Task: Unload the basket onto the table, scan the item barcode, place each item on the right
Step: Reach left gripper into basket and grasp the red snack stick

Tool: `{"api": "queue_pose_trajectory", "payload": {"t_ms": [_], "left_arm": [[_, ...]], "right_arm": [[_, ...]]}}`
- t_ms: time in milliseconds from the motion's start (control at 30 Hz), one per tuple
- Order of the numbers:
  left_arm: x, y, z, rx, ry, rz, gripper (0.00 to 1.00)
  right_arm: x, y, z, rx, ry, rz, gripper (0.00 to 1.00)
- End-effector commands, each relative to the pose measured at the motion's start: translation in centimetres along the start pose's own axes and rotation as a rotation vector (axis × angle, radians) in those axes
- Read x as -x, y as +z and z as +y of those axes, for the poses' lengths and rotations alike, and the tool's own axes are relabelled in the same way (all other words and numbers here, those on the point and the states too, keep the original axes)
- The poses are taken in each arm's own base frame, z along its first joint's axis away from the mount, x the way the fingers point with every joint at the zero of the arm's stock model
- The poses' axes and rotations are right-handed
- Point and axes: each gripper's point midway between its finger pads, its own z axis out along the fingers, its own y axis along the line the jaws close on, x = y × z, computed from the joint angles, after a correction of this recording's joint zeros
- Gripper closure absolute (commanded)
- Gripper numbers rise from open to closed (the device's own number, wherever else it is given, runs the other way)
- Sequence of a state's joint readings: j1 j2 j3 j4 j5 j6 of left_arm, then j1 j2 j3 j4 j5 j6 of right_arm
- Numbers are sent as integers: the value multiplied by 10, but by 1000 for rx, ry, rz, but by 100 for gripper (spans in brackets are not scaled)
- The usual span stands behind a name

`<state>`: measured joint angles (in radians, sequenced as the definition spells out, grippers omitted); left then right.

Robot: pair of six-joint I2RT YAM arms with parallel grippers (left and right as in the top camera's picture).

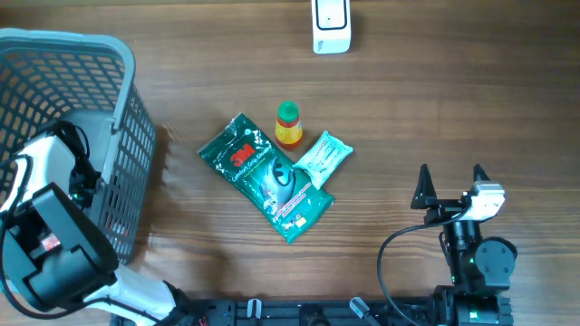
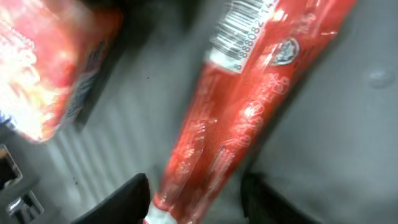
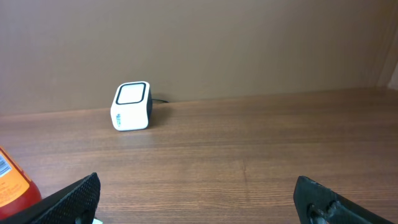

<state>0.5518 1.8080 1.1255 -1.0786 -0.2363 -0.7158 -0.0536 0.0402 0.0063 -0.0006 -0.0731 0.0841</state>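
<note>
A shiny red tube [image 2: 249, 87] lies slantwise on the grey floor of the basket, its white barcode label [image 2: 245, 28] at the upper end and a white cap at the lower end. My left gripper [image 2: 196, 200] straddles that lower end. One fingertip [image 2: 127, 196] sits close against the tube, while the other stands off with a gap, so the gripper is open. In the overhead view the left arm [image 1: 45, 226] reaches into the basket [image 1: 122, 109] and hides its fingers. The white scanner [image 1: 332, 25] [image 3: 132, 106] stands at the table's far edge. My right gripper [image 1: 450, 186] [image 3: 199, 199] rests open and empty.
A red and yellow packet [image 2: 43, 68] lies beside the tube in the basket. On the table's middle lie a green 3M pack [image 1: 263, 177], a small bottle with a green cap [image 1: 288, 124] [image 3: 12, 183] and a pale green packet [image 1: 323, 158].
</note>
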Motion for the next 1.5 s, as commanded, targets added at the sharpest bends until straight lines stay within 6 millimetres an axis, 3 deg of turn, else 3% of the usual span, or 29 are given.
{"api": "queue_pose_trajectory", "payload": {"t_ms": [0, 33, 167, 300, 467, 533, 633, 767, 800, 900, 1000, 1100, 1233, 1333, 1467], "left_arm": [[-40, 39, 5, 39, 31, 164, 46], [-41, 41, 7, 42, 32, 166, 52], [-50, 57, 10, 44, 33, 168, 61], [-62, 71, 17, 53, 35, 178, 96], [-58, 61, 17, 55, 36, 178, 96], [-47, 42, 12, 28, 29, 150, 96], [-22, -5, 2, -59, 6, 63, 96], [16, -105, -2, -257, -47, -138, 96], [26, -140, 1, -329, -49, -216, 96], [35, -197, 11, -450, -78, -344, 96], [33, -232, 23, -533, -99, -426, 96], [14, -269, 34, -638, -78, -522, 96], [-30, -314, 26, -795, 77, -628, 96], [-91, -351, 2, -975, 293, -667, 96], [-167, -373, -37, -1113, 566, -632, 96]], "right_arm": [[1, 0, 0, -3, -6, -4, 0], [1, 0, 0, -3, -6, -4, 0], [1, 0, 0, -3, -6, -4, 0], [1, 0, 0, -3, -6, -4, 0], [1, 0, 0, -3, -6, -4, 0], [1, 0, 0, -3, -6, -4, 0], [1, 0, 0, -3, -6, -4, 0], [1, 0, 0, -3, -6, -4, 0], [1, 0, 0, -3, -6, -4, 0], [1, 0, 0, -3, -6, -4, 0], [1, 0, 0, -3, -6, -4, 0], [1, 0, 0, -3, -6, -4, 0], [1, 0, 0, -3, -6, -4, 0], [1, 0, 0, -3, -6, -4, 0], [1, 0, 0, -3, -6, -4, 0]]}}
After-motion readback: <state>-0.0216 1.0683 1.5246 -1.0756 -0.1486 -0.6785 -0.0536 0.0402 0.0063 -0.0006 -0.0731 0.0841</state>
